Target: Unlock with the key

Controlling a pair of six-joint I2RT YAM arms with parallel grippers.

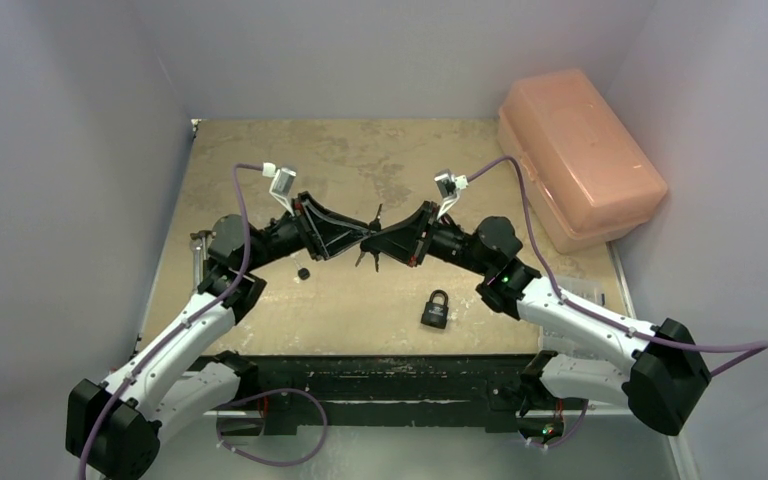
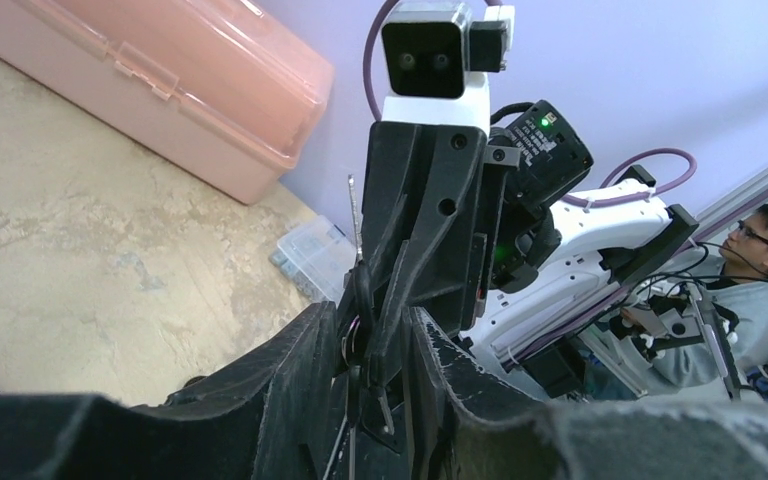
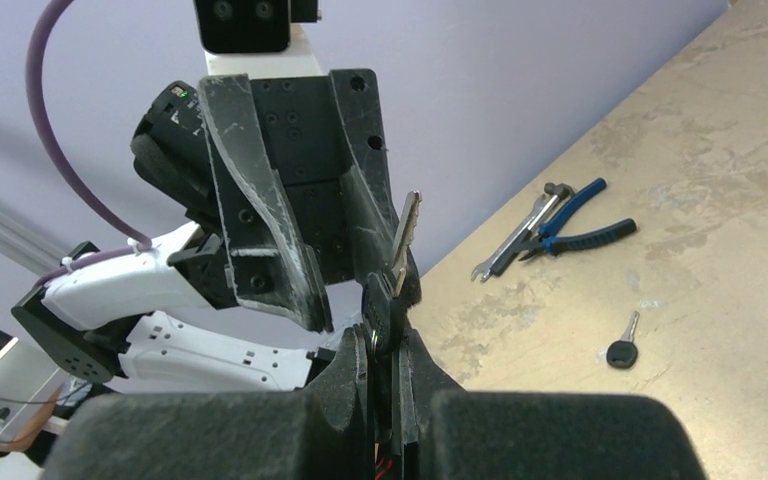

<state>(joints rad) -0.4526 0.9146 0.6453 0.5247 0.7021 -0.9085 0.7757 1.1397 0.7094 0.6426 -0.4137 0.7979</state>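
A black padlock [image 1: 435, 308] lies on the table in front of the right arm, apart from both grippers. Above the table's middle the two grippers meet tip to tip. My right gripper [image 3: 387, 345] is shut on the black head of a key bunch [image 3: 382, 305], its silver blade [image 3: 405, 232] pointing up. In the top view more keys of the bunch [image 1: 368, 258] dangle below. My left gripper [image 2: 372, 340] is open, and its fingers [image 2: 290, 385] straddle the bunch and the right gripper's tips. I cannot tell whether they touch the keys.
A single black-headed key [image 3: 620, 345] lies loose on the table near the left arm [image 1: 303, 272]. Blue-handled pliers [image 3: 575, 215] and a wrench [image 3: 510, 248] lie at the left table edge. A pink lidded box [image 1: 580, 155] fills the back right corner, with a small clear case [image 2: 310, 255] near it.
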